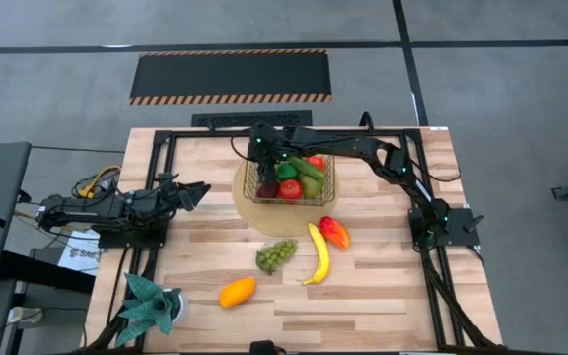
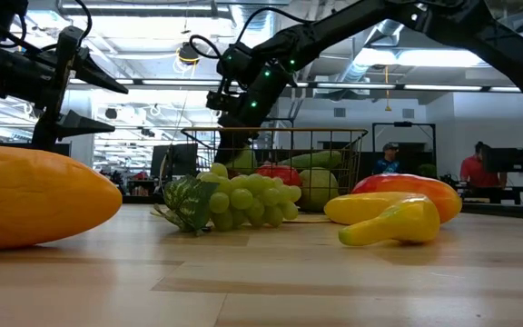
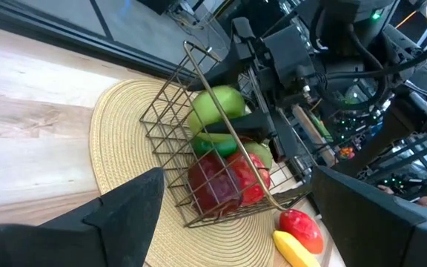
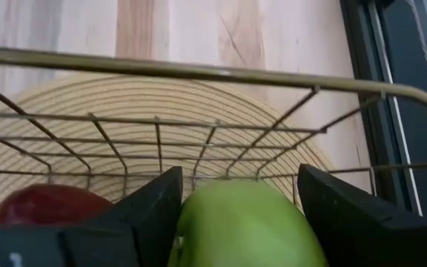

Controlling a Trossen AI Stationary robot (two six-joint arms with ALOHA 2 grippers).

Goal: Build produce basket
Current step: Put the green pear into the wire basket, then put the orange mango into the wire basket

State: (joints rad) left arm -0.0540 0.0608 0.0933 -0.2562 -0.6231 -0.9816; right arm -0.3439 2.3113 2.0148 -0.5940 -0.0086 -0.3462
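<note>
The dark wire basket (image 1: 290, 177) stands on a round tan mat (image 1: 254, 212) at the table's far middle. It holds red apples (image 1: 290, 189), a cucumber (image 1: 307, 170) and other green fruit. My right gripper (image 1: 268, 165) reaches into the basket's left part and is part open around a green pear (image 4: 243, 226). On the table nearer me lie green grapes (image 1: 276, 254), a banana (image 1: 319, 254), a red-orange mango (image 1: 334, 232) and an orange fruit (image 1: 237, 292). My left gripper (image 1: 193, 192) waits open at the table's left edge. My right gripper straddles the green pear at its two opposite sides (image 4: 187, 222), one dark finger (image 4: 143, 215) at each. The fingers slant down from above and from the table's right. The pear (image 3: 217, 104) is inside the basket near its left wall, above the cucumber and apples; whether it rests on them I cannot tell.
A teal potted plant (image 1: 151, 306) stands at the near left corner. A black frame (image 1: 294, 130) runs around the table top. The right arm (image 1: 363, 150) lies along the far edge above the basket. People sit in the room beyond the table (image 2: 475, 168).
</note>
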